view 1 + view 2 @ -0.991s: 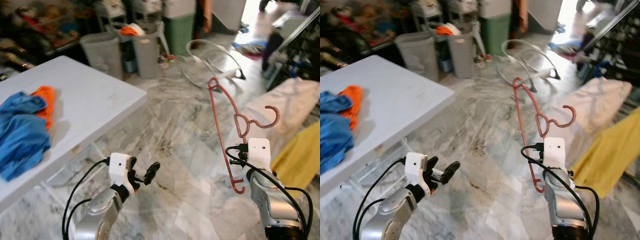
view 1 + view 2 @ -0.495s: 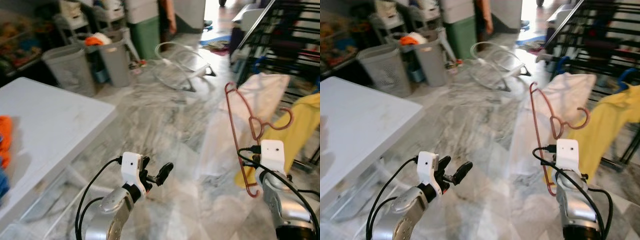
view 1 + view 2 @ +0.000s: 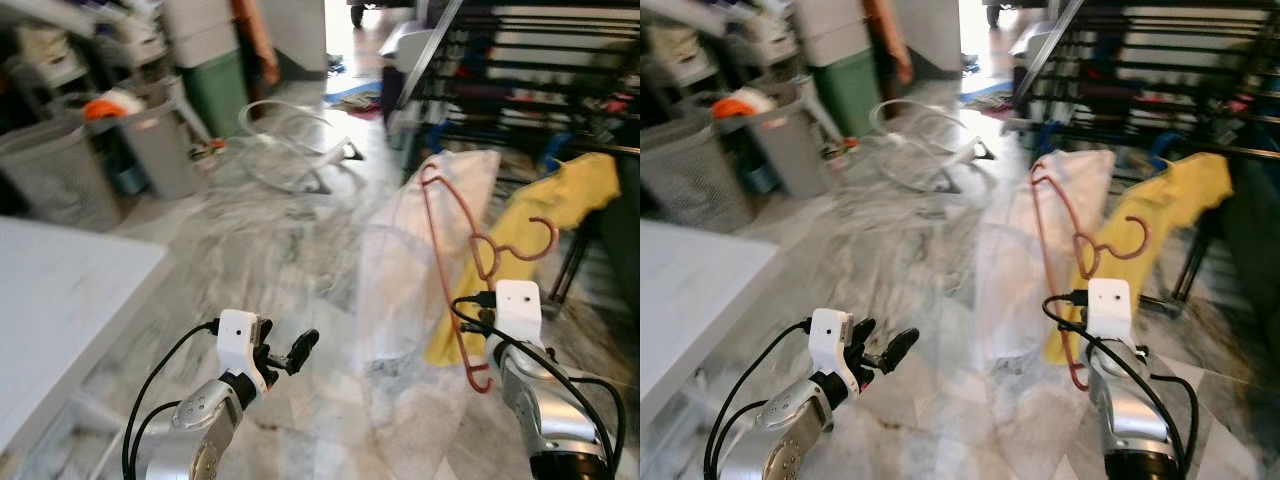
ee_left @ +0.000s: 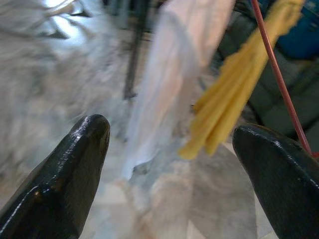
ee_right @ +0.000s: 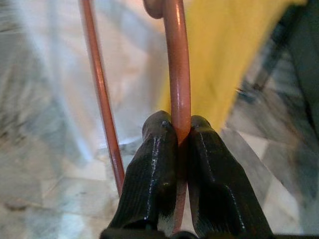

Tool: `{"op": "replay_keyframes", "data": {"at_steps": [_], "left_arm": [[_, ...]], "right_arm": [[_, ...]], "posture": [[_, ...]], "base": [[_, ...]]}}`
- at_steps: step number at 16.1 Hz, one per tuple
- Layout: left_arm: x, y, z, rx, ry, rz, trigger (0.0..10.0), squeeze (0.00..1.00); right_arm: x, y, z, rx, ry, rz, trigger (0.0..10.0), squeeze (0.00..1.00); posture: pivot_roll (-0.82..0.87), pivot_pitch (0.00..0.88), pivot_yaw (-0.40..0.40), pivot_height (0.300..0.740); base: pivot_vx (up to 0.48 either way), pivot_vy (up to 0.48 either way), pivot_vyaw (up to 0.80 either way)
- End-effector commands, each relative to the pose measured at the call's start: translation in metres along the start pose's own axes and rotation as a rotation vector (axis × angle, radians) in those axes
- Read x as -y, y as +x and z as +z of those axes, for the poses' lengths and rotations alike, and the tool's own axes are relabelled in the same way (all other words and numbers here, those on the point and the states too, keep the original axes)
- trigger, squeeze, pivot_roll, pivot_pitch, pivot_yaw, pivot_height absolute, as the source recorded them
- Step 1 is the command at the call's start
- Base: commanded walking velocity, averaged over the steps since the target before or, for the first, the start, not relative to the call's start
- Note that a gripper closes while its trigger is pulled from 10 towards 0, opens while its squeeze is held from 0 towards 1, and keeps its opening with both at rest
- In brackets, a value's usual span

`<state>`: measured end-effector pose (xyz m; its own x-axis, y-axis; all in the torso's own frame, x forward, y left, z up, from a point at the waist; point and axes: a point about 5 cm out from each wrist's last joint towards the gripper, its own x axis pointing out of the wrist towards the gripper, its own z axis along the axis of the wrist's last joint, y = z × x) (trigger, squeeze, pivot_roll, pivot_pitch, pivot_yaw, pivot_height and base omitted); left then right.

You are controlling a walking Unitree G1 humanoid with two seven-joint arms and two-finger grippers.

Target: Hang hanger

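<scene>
On the right, near the robot, the right gripper (image 5: pixel 180 149) is clamped on the lower rod of a reddish-pink hanger (image 3: pixel 452 262), held up above the marble floor (image 3: pixel 300 240). The hanger stands nearly upright, its long axis running from a low near end beside the wrist up to a far top corner; its hook (image 3: pixel 530 240) sticks out to the right and curls upward. To the left, the left gripper (image 3: pixel 283 358) hovers high above the floor with its fingers (image 4: pixel 75 164) spread wide and nothing between them. Just beyond the hanger, a white cloth (image 3: pixel 420 230) and a yellow garment (image 3: pixel 545 205) hang from a dark drying rack (image 3: pixel 530 80). A white table (image 3: pixel 50 310) edges in at near left. Grey laundry baskets (image 3: pixel 60 170) and a green bin (image 3: pixel 220 90) stand far left; the scene is blurred.
</scene>
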<state>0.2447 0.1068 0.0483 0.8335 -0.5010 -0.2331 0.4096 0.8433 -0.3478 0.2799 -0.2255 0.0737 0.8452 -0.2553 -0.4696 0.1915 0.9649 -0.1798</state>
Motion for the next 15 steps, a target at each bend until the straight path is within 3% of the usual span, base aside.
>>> {"op": "replay_keyframes", "data": {"at_steps": [1, 8, 10, 15], "left_arm": [[0.006, 0.004, 0.001, 0.002, 0.000, -0.031, 10.0, 0.00], [0.007, 0.004, 0.001, -0.001, -0.002, -0.030, 10.0, 0.00], [0.005, 0.004, -0.001, -0.015, 0.008, -0.009, 10.0, 0.00], [0.002, 0.005, -0.003, -0.025, 0.007, 0.026, 10.0, 0.00]], "right_arm": [[0.010, 0.001, 0.002, 0.000, -0.012, -0.052, 10.0, 0.00], [0.025, 0.001, 0.003, 0.022, -0.034, -0.143, 10.0, 0.00], [0.019, -0.001, 0.004, 0.036, -0.020, -0.097, 10.0, 0.00], [0.007, -0.004, 0.001, 0.055, -0.092, 0.009, 10.0, 0.00]], "posture": [[-0.18, 0.000, 0.103, 0.740], [-0.18, 0.000, 0.102, 0.740], [-0.18, 0.000, 0.102, 0.740], [-0.18, 0.000, 0.102, 0.740]], "base": [[0.330, 0.000, -0.76], [0.328, 0.000, -0.76], [0.154, 0.000, -0.58], [0.000, 0.000, 0.00]]}}
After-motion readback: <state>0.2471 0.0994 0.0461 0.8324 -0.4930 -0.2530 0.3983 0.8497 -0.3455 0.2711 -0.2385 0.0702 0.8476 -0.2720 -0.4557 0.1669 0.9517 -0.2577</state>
